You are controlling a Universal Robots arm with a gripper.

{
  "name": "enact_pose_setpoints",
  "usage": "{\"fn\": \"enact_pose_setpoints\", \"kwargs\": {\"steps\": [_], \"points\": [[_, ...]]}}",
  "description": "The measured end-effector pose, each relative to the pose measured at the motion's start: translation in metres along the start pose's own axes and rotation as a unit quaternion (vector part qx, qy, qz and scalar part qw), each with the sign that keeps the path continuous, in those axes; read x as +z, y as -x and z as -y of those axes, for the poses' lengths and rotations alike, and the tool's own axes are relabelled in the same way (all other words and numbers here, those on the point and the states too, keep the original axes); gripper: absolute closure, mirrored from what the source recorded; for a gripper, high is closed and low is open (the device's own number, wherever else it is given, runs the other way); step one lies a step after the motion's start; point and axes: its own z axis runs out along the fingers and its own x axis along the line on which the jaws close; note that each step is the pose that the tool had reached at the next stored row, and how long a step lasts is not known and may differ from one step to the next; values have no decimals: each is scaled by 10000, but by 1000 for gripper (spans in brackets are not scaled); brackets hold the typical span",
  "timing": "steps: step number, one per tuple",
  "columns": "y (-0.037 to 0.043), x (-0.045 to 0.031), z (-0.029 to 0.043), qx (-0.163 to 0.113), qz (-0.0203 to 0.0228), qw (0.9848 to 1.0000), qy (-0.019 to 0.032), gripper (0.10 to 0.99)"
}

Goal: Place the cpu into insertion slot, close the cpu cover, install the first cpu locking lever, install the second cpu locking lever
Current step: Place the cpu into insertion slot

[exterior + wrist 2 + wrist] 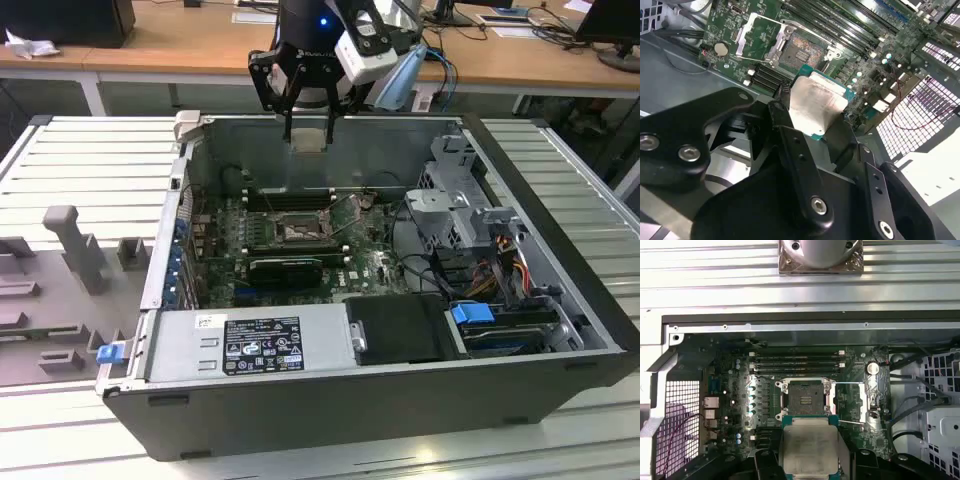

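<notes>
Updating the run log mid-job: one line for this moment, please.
gripper: shut on cpu | cpu: held above case, not seated | insertion slot: empty | cpu cover: open

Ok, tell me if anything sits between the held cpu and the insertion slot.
Nothing visible does. The end effector holds the cpu above the open case, and the insertion slot lies bare below it, its cpu cover swung aside.

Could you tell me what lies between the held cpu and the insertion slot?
The stretch is bare: in the exterior view the gripper holds the cpu in open air, apart from the uncovered insertion slot.
</notes>
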Motion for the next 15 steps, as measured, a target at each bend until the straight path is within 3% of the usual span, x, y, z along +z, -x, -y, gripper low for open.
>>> {"fn": "enact_pose_setpoints", "kwargs": {"steps": [5, 15], "points": [[0, 2, 0, 319, 29, 9995, 6, 557], [0, 35, 4, 337, 30, 9994, 6, 557]]}}
